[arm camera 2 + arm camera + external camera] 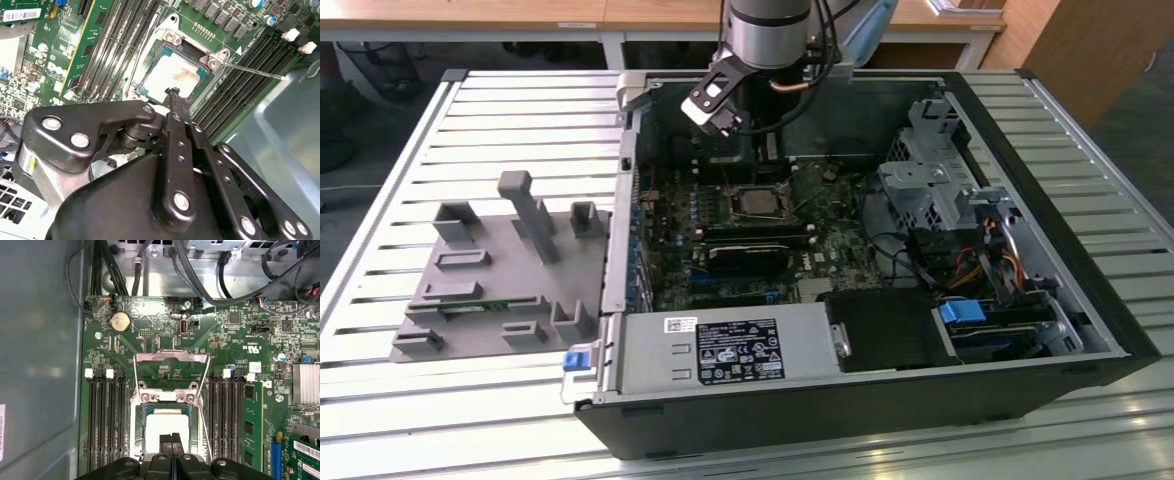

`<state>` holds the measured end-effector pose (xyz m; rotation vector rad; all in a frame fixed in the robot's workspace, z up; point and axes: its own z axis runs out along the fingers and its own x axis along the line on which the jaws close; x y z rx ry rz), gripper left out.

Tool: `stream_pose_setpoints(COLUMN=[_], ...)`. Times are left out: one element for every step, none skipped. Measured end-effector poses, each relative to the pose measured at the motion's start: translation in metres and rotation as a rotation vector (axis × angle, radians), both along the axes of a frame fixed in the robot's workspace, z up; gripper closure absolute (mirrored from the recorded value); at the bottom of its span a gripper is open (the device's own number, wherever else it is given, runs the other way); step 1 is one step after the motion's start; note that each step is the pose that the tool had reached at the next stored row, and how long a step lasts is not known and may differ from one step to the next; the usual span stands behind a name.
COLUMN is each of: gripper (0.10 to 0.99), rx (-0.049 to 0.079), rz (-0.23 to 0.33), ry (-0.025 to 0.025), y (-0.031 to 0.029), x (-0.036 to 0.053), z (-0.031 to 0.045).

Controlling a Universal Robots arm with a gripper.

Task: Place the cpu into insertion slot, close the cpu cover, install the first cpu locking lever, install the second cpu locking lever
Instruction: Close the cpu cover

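Note:
The cpu (166,426) lies flat in the insertion slot, its pale metal top facing up; it is also seen in the second wrist view (172,77) and the exterior view (755,201). The cpu cover (171,358) stands swung open behind the socket, its square window bare. A thin locking lever (255,70) sticks out sideways from the socket corner, unlatched. My gripper (171,439) hangs above the chip's edge with its fingers (176,100) pressed together and nothing between them. In the exterior view the gripper (728,122) is well above the motherboard.
Memory slots (106,415) flank the socket on both sides. A black card (754,250), a power supply (720,350) and a drive cage (934,180) crowd the case. Cables (200,270) run past the board. A grey fixture (494,270) sits on the exterior view's left.

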<state>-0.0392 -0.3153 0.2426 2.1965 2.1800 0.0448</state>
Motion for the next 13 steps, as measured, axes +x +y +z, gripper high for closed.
stream_pose_setpoints(gripper=[0.980, 0.980, 0.980, 0.980, 0.980, 0.980, 0.980, 0.980, 0.980, 0.980, 0.980, 0.980, 0.980], rx=[0.000, 0.000, 0.000, 0.000, 0.000, 0.000, 0.000, 0.000, 0.000, 0.000, 0.000, 0.000, 0.000], rz=[0.000, 0.000, 0.000, 0.000, 0.000, 0.000, 0.000, 0.000, 0.000, 0.000, 0.000, 0.000, 0.000], ry=[0.0000, 0.0001, 0.0001, 0.0001, 0.0001, 0.0001, 0.0001, 0.0001, 0.0001, 0.0001, 0.0001, 0.0001, 0.0003], y=[0.0000, 0.0000, 0.0000, 0.0000, 0.0000, 0.0000, 0.0000, 0.0000, 0.0000, 0.0000, 0.0000, 0.0000, 0.0000], x=[0.0000, 0.0000, 0.0000, 0.0000, 0.0000, 0.0000, 0.0000, 0.0000, 0.0000, 0.0000, 0.0000, 0.0000, 0.0000], z=[0.0012, 0.0026, 0.0043, 0.0062, 0.0083, 0.0106, 0.0131, 0.0158, 0.0187, 0.0218, 0.0250, 0.0270, 0.0273])
